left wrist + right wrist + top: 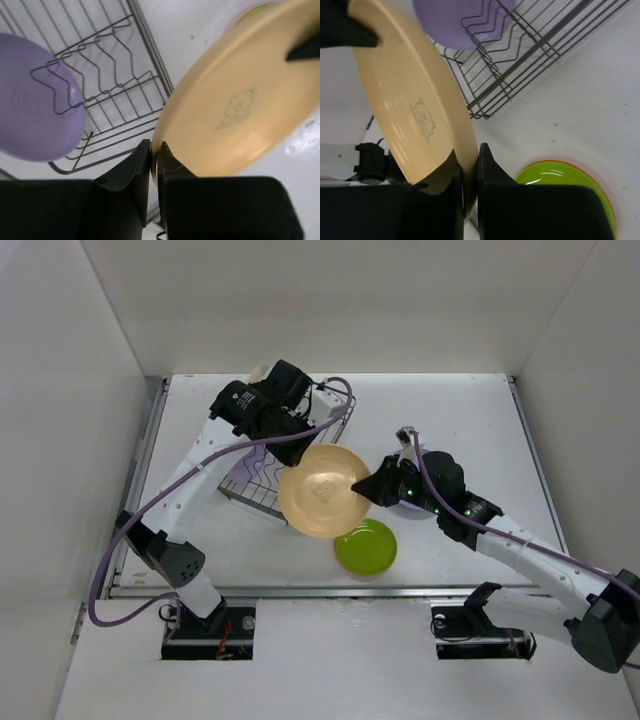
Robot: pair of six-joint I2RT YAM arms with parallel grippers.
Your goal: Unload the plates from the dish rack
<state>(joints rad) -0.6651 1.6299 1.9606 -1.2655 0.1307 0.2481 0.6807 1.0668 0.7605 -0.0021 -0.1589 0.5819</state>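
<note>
A tan-yellow plate (322,498) hangs tilted in the air between the dish rack (258,485) and the lime-green plate (366,547). My left gripper (155,156) is shut on its rim on the rack side. My right gripper (470,172) is shut on the opposite rim. The plate shows in the left wrist view (240,100) and the right wrist view (410,100). A lavender plate (35,100) stands in the rack's wavy dividers (115,75); it also shows in the right wrist view (455,20). The lime-green plate (570,185) lies on the table on an orange-red plate, of which only a thin rim shows.
The rack's cream holder (262,372) sits at its far corner behind my left arm. White walls close the table on three sides. A metal rail (300,590) runs along the near edge.
</note>
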